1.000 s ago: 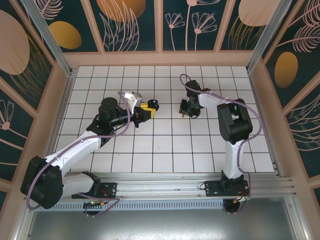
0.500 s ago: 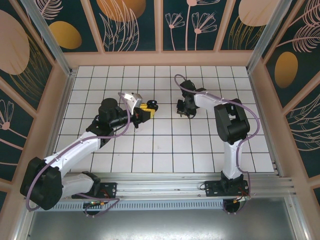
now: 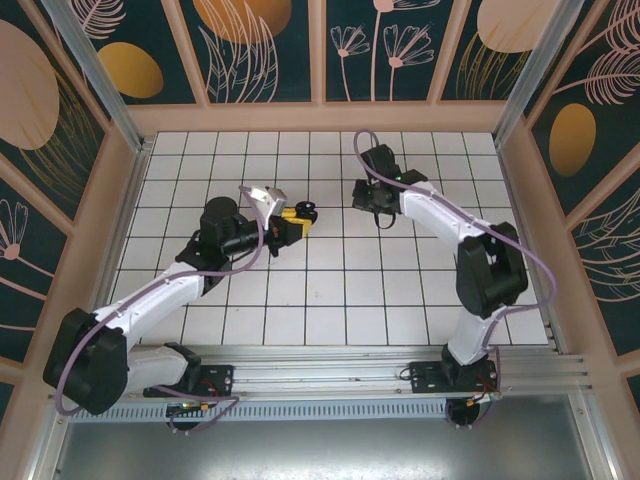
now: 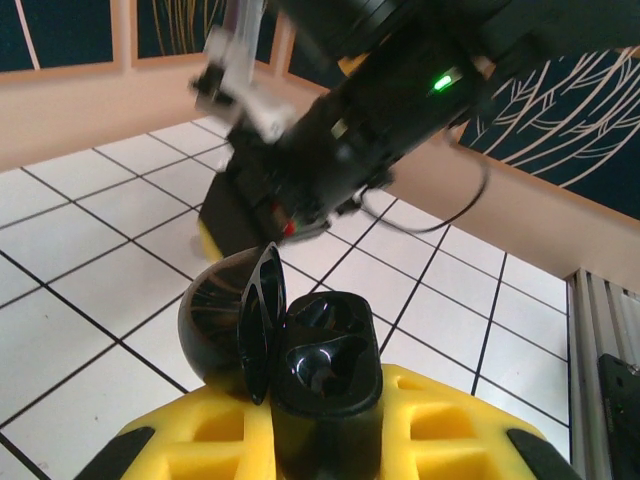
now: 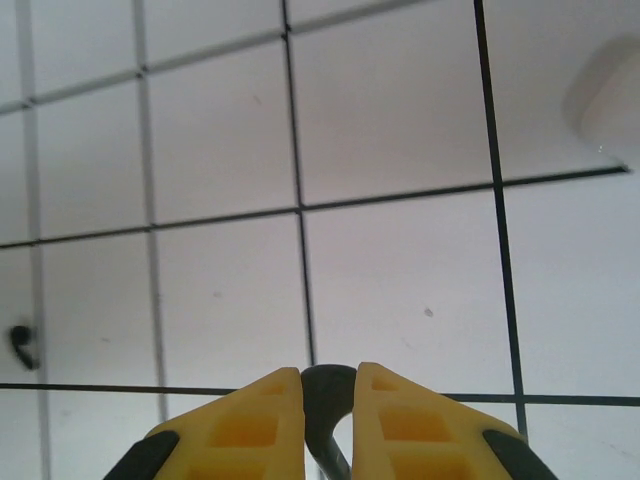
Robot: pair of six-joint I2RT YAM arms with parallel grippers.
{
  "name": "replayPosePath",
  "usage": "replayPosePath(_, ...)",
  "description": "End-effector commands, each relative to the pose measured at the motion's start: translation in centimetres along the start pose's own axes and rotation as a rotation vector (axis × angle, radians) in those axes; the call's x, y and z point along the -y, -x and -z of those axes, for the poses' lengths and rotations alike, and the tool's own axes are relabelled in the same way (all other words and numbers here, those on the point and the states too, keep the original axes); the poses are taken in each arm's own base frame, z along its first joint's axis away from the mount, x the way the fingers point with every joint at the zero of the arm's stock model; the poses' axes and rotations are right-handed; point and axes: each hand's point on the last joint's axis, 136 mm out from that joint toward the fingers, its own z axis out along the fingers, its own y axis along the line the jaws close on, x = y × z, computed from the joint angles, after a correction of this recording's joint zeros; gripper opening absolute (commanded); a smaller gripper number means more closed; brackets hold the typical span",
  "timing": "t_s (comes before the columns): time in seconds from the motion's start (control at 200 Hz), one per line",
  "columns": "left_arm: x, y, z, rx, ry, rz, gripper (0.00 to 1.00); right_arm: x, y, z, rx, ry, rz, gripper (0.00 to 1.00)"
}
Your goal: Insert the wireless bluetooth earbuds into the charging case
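Your left gripper is clamped narrow on the black charging case, its lid swung open. The left wrist view lets you look into the moulded hollows of the base. From above, the case is just a small dark shape at that gripper's tip. Your right gripper stands near it, apart, over the tiles. In the right wrist view its yellow fingers are almost together, pinching a black earbud. A second black earbud lies on the floor at the left edge, and a blurred white shape sits at the upper right.
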Motion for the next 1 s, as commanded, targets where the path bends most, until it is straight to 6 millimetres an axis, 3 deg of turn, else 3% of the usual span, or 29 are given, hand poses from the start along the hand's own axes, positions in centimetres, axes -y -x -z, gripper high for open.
replayPosePath(0.0,0.2,0.9,-1.1,0.029,-0.04,0.013,0.0,-1.4,2.0,3.6,0.14,0.02,-0.007,0.13)
replayPosePath(0.295,0.3,3.3,-3.3,0.12,0.021,-0.081,0.0,-5.7,4.0,13.2,0.411,0.199,-0.01,0.12)
replayPosePath(0.44,0.0,4.5,-4.0,0.189,0.067,-0.115,0.0,-7.1,3.5,16.1,0.468,0.293,-0.023,0.12)
replayPosePath(0.706,-0.5,5.6,-5.2,0.227,0.104,-0.129,0.0,-8.7,1.9,17.7,0.467,0.365,-0.02,0.13)
replayPosePath(0.996,-0.3,4.9,-4.9,0.24,0.114,-0.151,0.0,-9.9,0.6,17.5,0.447,0.413,-0.006,0.13)
